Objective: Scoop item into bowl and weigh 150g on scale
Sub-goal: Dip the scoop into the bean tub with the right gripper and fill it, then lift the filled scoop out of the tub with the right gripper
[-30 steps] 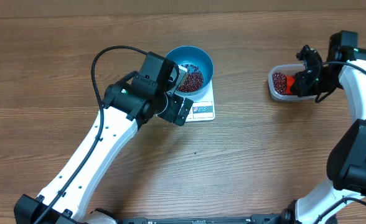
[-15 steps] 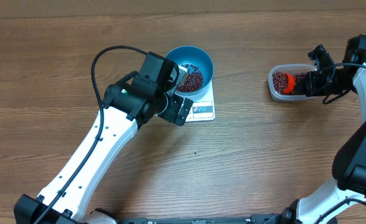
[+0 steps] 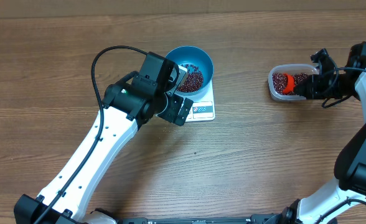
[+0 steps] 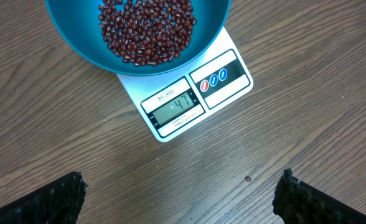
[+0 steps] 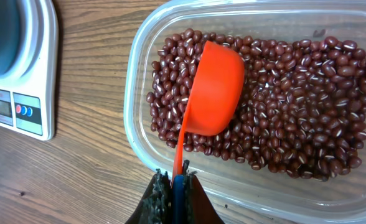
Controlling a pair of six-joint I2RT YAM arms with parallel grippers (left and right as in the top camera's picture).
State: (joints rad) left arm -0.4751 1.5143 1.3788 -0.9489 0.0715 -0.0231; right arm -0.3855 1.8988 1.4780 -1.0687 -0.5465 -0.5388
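Two arms, one scale, one bowl: the blue bowl [image 4: 71, 31] sits on the white scale [image 4: 189, 106] with a shallow heap of red-brown beans [image 4: 145, 31] inside. The left gripper [image 4: 180, 199] hovers near them, jaws spread wide and empty. Well off to the right, a single clear tub [image 5: 133, 124] carries the second, larger heap [image 5: 295, 112] — there the right gripper [image 5: 175, 186] is clamped on the handle of one orange scoop [image 5: 217, 87], its cup resting among those beans.

Bright blue bowl [image 4: 80, 31]; dark red-brown beans [image 4: 145, 28]; white scale [image 4: 234, 62], grey display [image 4: 178, 107]; orange scoop [image 5: 217, 87]; brown woodgrain table [image 4: 307, 137].
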